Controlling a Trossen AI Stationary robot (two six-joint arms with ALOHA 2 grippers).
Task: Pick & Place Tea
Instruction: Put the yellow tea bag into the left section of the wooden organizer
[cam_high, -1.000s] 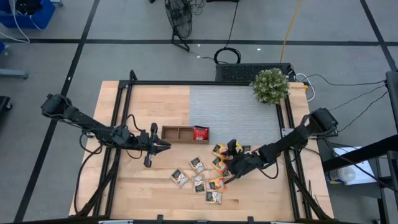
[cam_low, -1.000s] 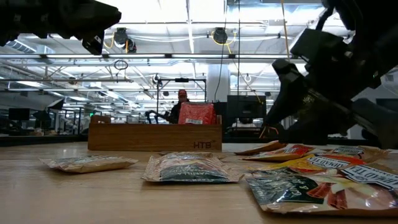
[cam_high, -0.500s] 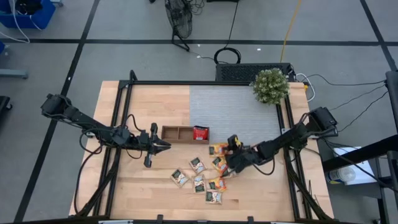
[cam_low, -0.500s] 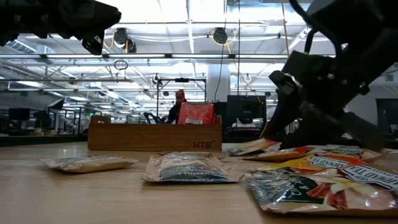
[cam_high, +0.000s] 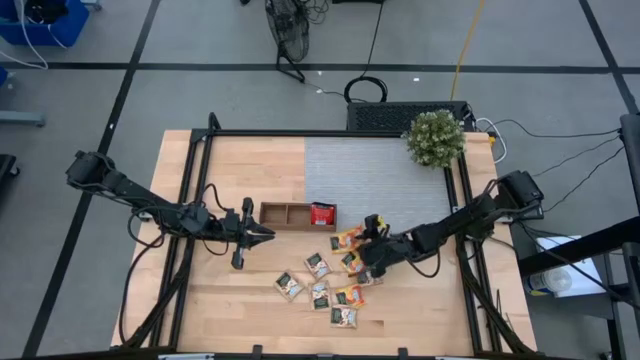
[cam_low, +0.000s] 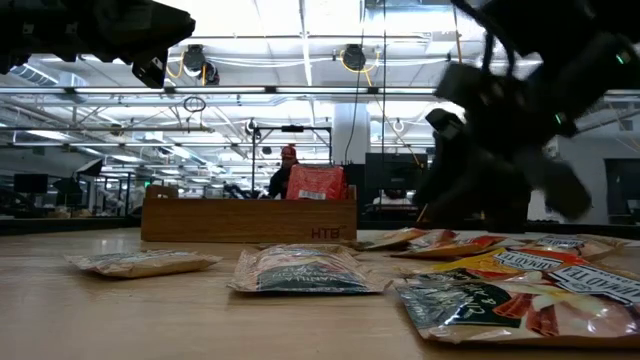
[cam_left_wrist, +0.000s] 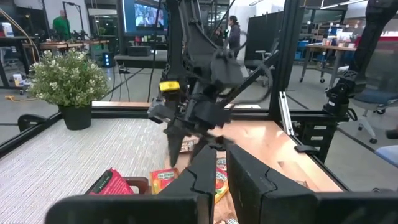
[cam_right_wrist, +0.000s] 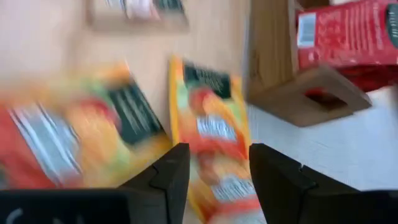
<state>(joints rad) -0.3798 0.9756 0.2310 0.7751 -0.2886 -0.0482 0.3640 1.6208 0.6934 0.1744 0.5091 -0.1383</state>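
Observation:
Several small flat tea sachets (cam_high: 330, 280) lie loose on the wooden table near its front middle. One red sachet (cam_high: 322, 213) stands in the right compartment of the brown wooden tray (cam_high: 285, 214). My right gripper (cam_high: 363, 246) is open, low over the right side of the pile. An orange sachet (cam_right_wrist: 214, 118) shows between its fingers, close to the tray's corner (cam_right_wrist: 298, 87). My left gripper (cam_high: 266, 232) is shut and empty, held above the table just left of the tray's near side. My right gripper stands with one finger on either side of the orange sachet (cam_right_wrist: 211, 134), coming down at a slant from the table's right. The picture is blurred, and I cannot tell whether the fingers touch the sachet.
A potted plant (cam_high: 435, 138) stands at the far right on the grey mat (cam_high: 380, 175). The tray's left and middle compartments (cam_high: 283, 213) hold nothing that shows. Bare wood lies at the table's left and front left. People show in the room beyond the table.
My right gripper has moved a little toward the far side, staying low over the sachets.

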